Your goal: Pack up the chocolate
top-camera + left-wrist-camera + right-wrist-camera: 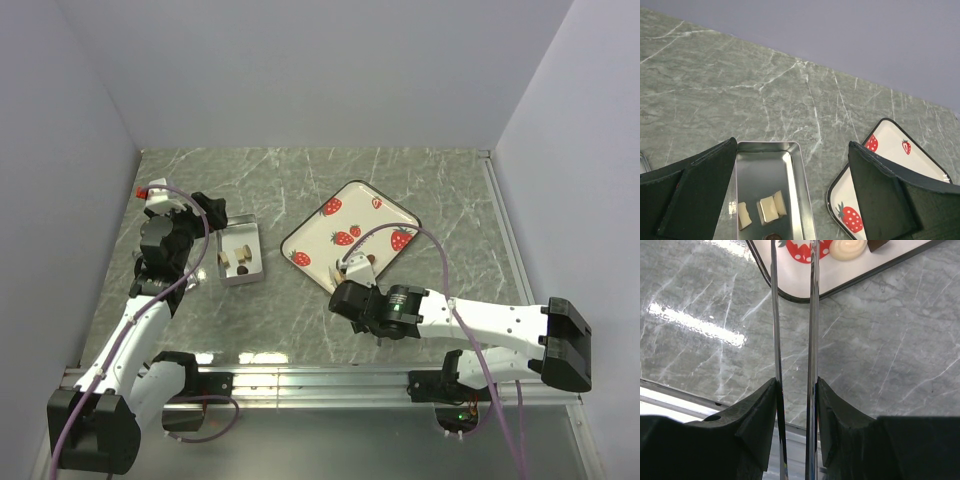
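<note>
An open metal tin [256, 250] sits left of centre and holds cream chocolates [771, 207] and a dark brown one [773, 237]. My left gripper [205, 245] is open and empty, hovering over the tin's [802, 190] left side, its jaws wide apart [790, 147]. My right gripper [343, 296] is shut on metal tweezers [812, 315], whose two blades reach over the near edge of the strawberry tray [350, 235]. A cream chocolate [848, 248] and a dark brown one [880, 244] lie on the tray just right of the tweezer tips.
The tray [890, 145] lies a short gap right of the tin on the grey marble table. Purple walls close in on the left, back and right. A metal rail [320, 380] runs along the near edge.
</note>
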You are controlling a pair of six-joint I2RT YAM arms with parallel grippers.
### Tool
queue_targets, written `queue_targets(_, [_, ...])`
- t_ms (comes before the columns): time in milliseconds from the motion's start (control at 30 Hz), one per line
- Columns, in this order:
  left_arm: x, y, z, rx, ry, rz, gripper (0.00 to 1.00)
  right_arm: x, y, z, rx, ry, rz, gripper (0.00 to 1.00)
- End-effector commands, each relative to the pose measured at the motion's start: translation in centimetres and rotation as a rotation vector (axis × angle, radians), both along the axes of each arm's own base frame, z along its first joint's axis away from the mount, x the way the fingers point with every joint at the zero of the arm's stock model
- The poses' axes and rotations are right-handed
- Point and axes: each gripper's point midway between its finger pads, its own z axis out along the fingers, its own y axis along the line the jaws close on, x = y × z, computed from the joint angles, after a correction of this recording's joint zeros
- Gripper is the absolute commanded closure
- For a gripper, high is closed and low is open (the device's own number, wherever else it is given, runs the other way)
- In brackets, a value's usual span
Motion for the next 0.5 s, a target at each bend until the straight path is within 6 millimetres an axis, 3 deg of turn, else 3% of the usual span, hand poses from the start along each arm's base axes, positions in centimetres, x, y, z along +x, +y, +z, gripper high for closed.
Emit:
queue_targets(0, [0.24,-0.32,2.76,-0.004,-0.067,-0.014,0.00,0.28,0.17,1.11,0.033,-0.028,-0.017,0.58])
queue_targets(467, [0.24,-0.36,2.81,-0.008,-0.068,-0.016,0.00,0.34,-0.28,1.68,0.048,-0.044,-0.029,0.57])
